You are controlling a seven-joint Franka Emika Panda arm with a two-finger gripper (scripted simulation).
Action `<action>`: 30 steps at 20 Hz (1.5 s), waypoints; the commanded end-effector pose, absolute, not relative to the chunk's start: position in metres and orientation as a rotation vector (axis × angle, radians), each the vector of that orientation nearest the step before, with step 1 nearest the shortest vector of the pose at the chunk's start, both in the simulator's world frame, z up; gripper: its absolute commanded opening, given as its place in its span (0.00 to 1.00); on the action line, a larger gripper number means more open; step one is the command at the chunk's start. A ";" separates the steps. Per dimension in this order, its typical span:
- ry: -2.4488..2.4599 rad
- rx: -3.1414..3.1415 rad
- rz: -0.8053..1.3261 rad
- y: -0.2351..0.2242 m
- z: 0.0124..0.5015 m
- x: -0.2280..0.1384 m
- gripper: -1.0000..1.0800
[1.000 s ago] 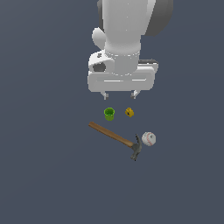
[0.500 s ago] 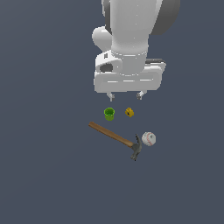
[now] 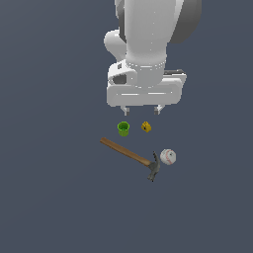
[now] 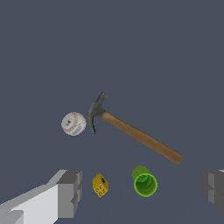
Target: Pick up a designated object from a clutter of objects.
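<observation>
The small bright green cup (image 3: 123,128) stands upright on the grey floor, open top up; in the wrist view (image 4: 145,183) I look into it. The tiny yellow-orange block (image 3: 146,127) sits beside it toward the exterior view's right, also in the wrist view (image 4: 100,185). The wooden-handled hammer (image 3: 129,154) lies nearer the camera, its dark head beside the white red-stitched baseball (image 3: 168,157). My gripper (image 3: 141,110) hangs open and empty above and behind the cup and block; its fingers (image 4: 69,192) stand wide apart, with cup and block between them in the wrist view.
The hammer (image 4: 136,134) and baseball (image 4: 73,123) show in the wrist view beyond the cup and block. Everything rests on a plain dark grey floor (image 3: 49,197).
The arm has moved toward the exterior view's right and a little lower, nearer the cup and block. The gripper stays open. The objects have not moved.
</observation>
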State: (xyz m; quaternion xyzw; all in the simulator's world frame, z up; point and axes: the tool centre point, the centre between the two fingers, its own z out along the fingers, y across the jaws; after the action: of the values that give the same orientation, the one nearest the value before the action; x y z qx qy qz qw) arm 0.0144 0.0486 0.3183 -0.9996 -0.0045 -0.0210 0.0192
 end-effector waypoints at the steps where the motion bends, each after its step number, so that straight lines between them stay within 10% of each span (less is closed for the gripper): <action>1: 0.025 -3.103 -0.062 0.046 0.311 0.013 0.96; 30: 1.139 -2.918 -0.009 -0.006 0.128 -0.089 0.96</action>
State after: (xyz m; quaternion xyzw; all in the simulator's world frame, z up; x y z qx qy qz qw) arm -0.0812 -0.0037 0.1357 -0.9386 0.3450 -0.0032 0.0054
